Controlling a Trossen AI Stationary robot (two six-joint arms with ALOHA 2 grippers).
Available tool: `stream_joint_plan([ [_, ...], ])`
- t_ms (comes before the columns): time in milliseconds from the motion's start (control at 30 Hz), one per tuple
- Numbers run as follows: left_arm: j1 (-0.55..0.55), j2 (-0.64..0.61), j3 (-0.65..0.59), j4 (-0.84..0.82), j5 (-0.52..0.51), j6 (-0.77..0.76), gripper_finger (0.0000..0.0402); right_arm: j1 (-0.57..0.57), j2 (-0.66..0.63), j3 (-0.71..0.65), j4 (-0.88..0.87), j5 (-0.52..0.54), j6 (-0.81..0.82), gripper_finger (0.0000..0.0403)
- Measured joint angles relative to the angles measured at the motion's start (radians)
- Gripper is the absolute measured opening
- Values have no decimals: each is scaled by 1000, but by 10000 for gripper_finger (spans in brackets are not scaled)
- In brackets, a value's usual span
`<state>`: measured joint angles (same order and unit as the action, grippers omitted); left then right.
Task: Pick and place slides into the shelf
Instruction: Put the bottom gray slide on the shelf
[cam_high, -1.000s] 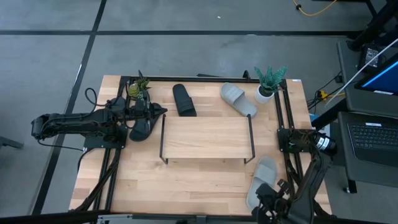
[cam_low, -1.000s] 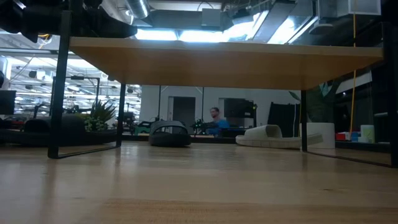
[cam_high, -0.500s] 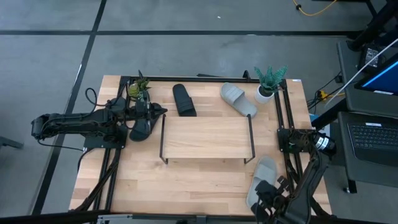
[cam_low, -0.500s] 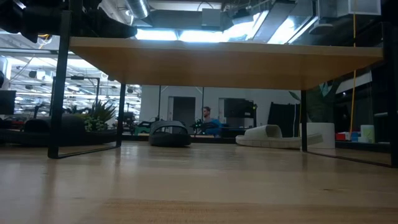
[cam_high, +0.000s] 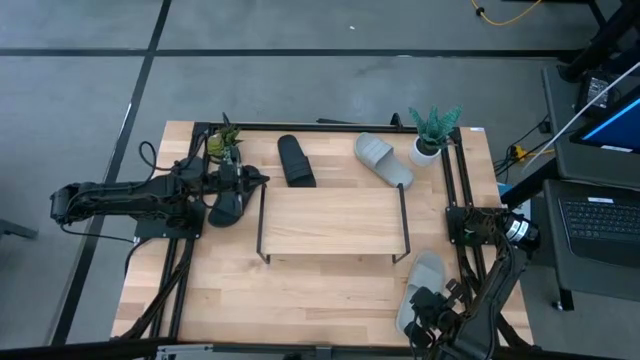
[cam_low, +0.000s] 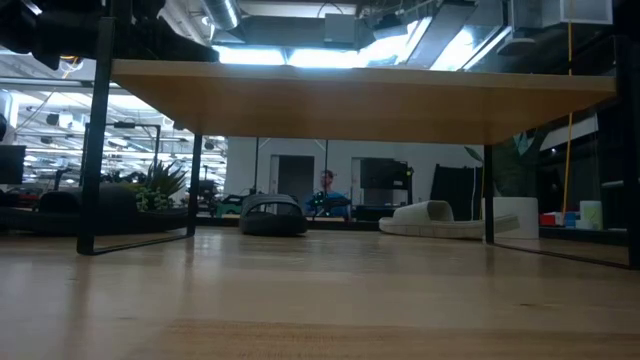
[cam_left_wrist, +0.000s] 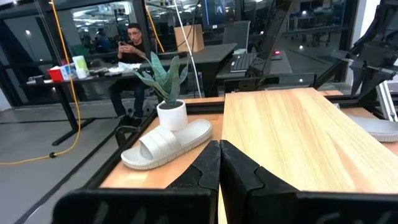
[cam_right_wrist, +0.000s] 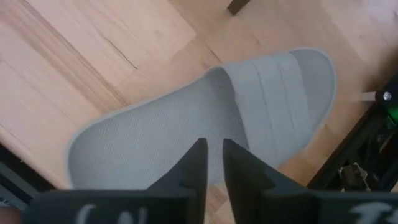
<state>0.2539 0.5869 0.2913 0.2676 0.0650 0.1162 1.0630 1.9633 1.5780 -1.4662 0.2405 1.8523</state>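
The shelf (cam_high: 335, 220) stands mid-table with its board bare. A light grey slide (cam_high: 424, 285) lies flat on the table at the near right. My right gripper (cam_right_wrist: 213, 152) hovers over its footbed, pointing steeply down, fingers slightly open with nothing between them. A black slide (cam_high: 225, 207) lies on the table left of the shelf. My left gripper (cam_left_wrist: 219, 163) is held level above it, shut and with nothing in it. A second black slide (cam_high: 296, 160) and a second grey slide (cam_high: 383, 160) lie behind the shelf.
A white-potted plant (cam_high: 428, 135) stands at the far right corner beside the far grey slide (cam_left_wrist: 166, 144). A small plant (cam_high: 222, 140) stands at the far left. Black frame rails run along both table sides. People sit at desks beyond the table.
My right gripper has come a little toward the table's far edge and down, so it now stands over the near grey slide. The slides and the shelf have stayed where they were.
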Motion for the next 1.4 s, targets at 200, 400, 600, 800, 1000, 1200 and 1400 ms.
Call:
stream_joint_plan([
  [200,0,0,0,-1,0,0,0,0,0,0,0,1,-2,130],
  [400,0,0,0,-4,0,0,0,0,0,0,-11,2,-51,160],
  [600,0,0,0,-6,0,1,0,0,-2,-67,0,-3,-39,155],
  [800,0,0,0,-6,0,1,0,0,-2,-146,16,-6,-36,147],
  [1000,0,0,0,-6,0,17,0,0,-2,-190,43,-6,-102,146],
  [1200,0,0,0,-6,0,51,0,0,-1,-226,64,-6,-104,146],
  [1400,0,0,0,-6,0,51,0,0,-1,-227,55,-6,-103,146],
])
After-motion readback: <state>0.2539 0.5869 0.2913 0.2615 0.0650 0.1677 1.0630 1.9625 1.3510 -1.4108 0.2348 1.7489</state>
